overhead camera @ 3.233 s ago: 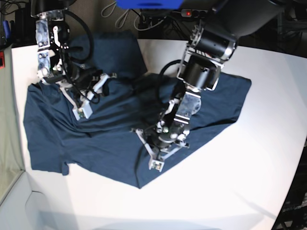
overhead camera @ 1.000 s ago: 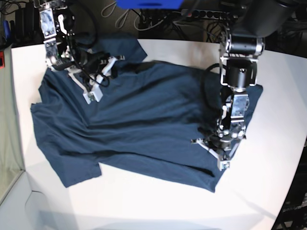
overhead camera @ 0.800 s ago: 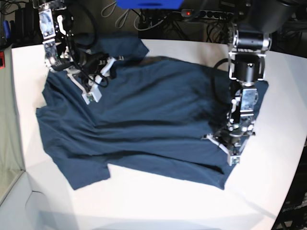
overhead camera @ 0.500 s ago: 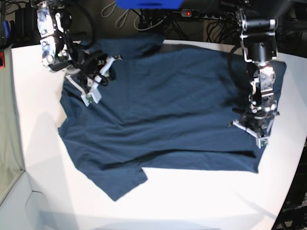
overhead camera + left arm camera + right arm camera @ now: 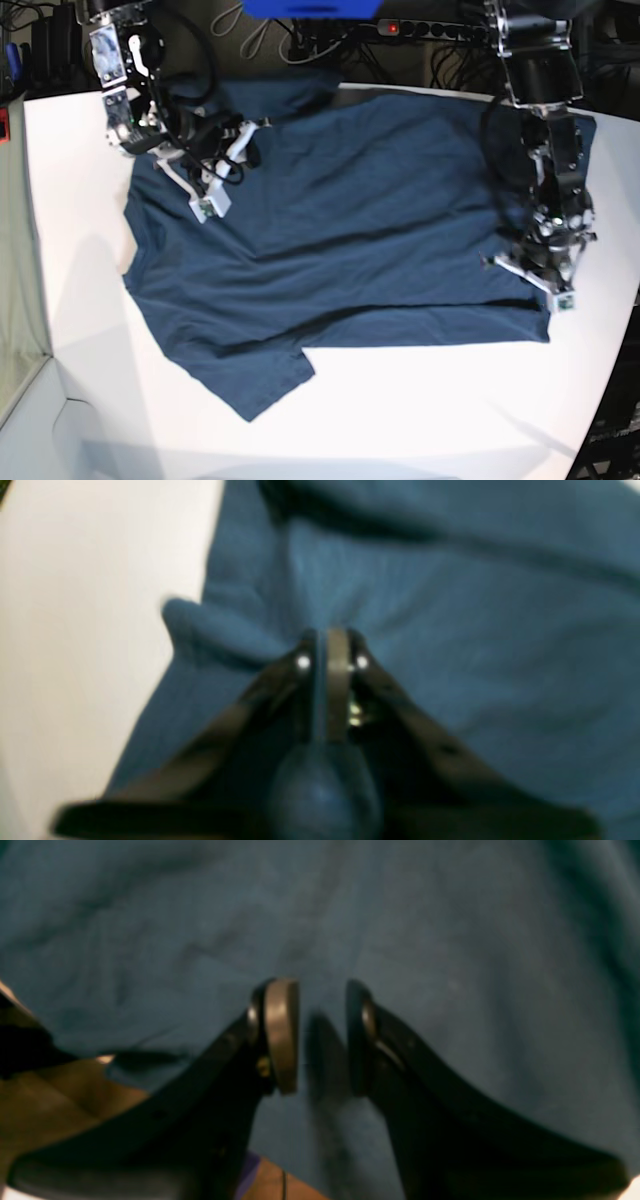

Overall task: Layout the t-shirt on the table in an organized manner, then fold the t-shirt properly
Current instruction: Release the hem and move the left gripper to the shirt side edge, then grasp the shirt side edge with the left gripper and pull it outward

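white table, navy t-shirt spread flat

Bare table open all along t-shirt near hem; one arm over t-shirt's far-left part, the other reaching down to its near-right corner, cables behind.

Both wrist views blurred, soft focus throughout.

Left wrist view: black two-fingered left gripper out of focus; jaws look nearly together with the dark navy-blue cotton t-shirt lying flat beneath the tips, but whether cloth is truly clamped cannot be told. Shirt runs off the top, right and bottom edges.

Right wrist view: shirt fills the picture, cut by every edge; brown patch at lower left too blurred to identify.

Base view: both arms cut off by the top edge. White smooth table cropped at bottom and right. Collar label not discernible.
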`<state>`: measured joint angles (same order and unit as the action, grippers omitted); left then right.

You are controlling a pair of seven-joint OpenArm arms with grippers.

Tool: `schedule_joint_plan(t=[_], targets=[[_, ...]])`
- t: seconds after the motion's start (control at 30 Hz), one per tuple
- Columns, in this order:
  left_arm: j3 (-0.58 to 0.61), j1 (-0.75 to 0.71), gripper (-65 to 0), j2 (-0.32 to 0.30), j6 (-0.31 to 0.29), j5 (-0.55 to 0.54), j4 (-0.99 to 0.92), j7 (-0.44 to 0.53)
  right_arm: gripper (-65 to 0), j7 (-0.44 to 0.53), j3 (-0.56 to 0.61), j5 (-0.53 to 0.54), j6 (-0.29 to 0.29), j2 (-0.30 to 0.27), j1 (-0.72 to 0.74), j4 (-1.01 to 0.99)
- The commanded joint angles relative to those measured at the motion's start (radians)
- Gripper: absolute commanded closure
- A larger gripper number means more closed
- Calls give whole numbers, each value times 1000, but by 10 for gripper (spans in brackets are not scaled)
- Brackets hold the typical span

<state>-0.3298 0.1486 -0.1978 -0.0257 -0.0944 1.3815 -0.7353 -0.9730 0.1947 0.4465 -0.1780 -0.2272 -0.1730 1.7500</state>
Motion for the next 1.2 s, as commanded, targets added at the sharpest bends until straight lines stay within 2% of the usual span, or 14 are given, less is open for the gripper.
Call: schedule_joint_plan(t=[0.0,0.13,0.23,0.4,0.57,0.9,1.13,1.17], targets=[[-27,29,-142,-10,7,8,31,4,-173,19,-5,8,1,-5,14,11],[-102,52,-344,-4,7,8,35,-10,-173,45,-4,8,1,-11,14,8],[-128,69,-410,-7,7,8,11,-7,-173,52,-2,8,1,-11,14,6],[-127,153,-417,-15,7,8,-124,1,-173,52,-2,8,1,-10,14,6],[-125,253,-417,-13,7,8,-302,130,-173,52,-2,8,1,-11,13,6],[-122,366,-417,-10,7,8,-535,267,-173,47,-2,8,1,-13,5,6],[30,372,-413,-12,7,8,-621,392,-173,45,-2,8,1,-13,3,6],[41,372,-396,-12,8,8,-632,405,-173,45,-2,8,1,-13,3,6]])
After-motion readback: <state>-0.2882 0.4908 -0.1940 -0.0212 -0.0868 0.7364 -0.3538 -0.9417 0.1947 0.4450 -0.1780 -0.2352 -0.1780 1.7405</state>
